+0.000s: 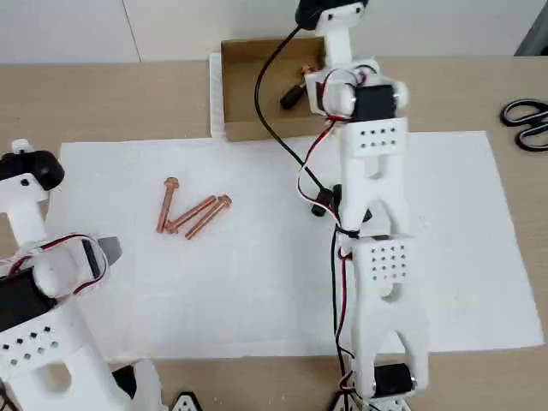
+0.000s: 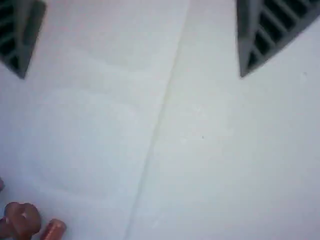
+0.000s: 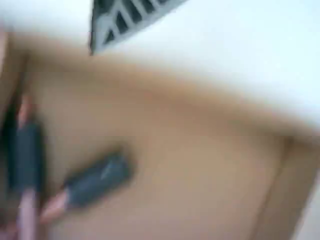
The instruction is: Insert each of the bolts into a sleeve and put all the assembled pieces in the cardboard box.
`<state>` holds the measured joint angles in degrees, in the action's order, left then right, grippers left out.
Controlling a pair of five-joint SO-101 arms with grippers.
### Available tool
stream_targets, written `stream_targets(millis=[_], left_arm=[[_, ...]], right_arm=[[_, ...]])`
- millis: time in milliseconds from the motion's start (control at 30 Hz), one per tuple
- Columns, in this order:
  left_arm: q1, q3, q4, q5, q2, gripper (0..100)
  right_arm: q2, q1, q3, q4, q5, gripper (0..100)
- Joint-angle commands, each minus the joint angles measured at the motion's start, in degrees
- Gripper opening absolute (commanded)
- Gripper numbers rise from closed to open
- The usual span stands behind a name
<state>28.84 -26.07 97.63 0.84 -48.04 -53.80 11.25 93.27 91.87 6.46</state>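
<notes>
Three bare copper bolts (image 1: 193,212) lie close together on the white paper, left of centre. Their heads (image 2: 22,220) show at the edge of the left wrist view. My left gripper (image 2: 132,45) hovers open over bare paper beside them, at the lower left in the high view (image 1: 103,250). The cardboard box (image 1: 240,51) stands at the back edge of the paper. In it lie two bolts in black sleeves (image 3: 95,182) (image 3: 26,150), one also seen from above (image 1: 292,95). My right gripper (image 1: 312,81) is over the box, open, with one grey fingertip (image 3: 125,17) showing and nothing held.
Black scissors (image 1: 527,120) lie on the wooden table at the far right. The white paper (image 1: 257,282) covers most of the table's middle. The right arm stretches across the paper toward the box, with its cable hanging over the box wall.
</notes>
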Motion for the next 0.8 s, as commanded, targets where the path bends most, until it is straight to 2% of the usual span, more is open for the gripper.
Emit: stream_targets(millis=[0, 233, 300, 400, 567, 767], left_arm=[[-0.09, 0.22, -1.32, -0.26, 0.18, 26], [-0.09, 0.22, -1.32, -0.26, 0.18, 26], [-0.09, 0.22, -1.32, -0.26, 0.18, 26], [-0.09, 0.22, -1.32, -0.26, 0.18, 26], [-0.09, 0.22, -1.32, -0.26, 0.18, 26], [-0.09, 0.22, -1.32, -0.26, 0.18, 26]], right_arm=[[9.19, -0.84, 2.9, 5.05, 0.18, 13.6], [18.68, -1.45, 2.11, 5.85, 0.26, 10.2], [22.37, -1.36, -3.43, 6.11, 0.26, 8.8], [30.73, -1.36, -20.31, 6.11, 0.26, 8.4], [53.23, -1.36, -57.23, 5.58, 0.7, 8.4], [77.41, -1.45, -93.63, 4.44, 7.74, 8.6]])
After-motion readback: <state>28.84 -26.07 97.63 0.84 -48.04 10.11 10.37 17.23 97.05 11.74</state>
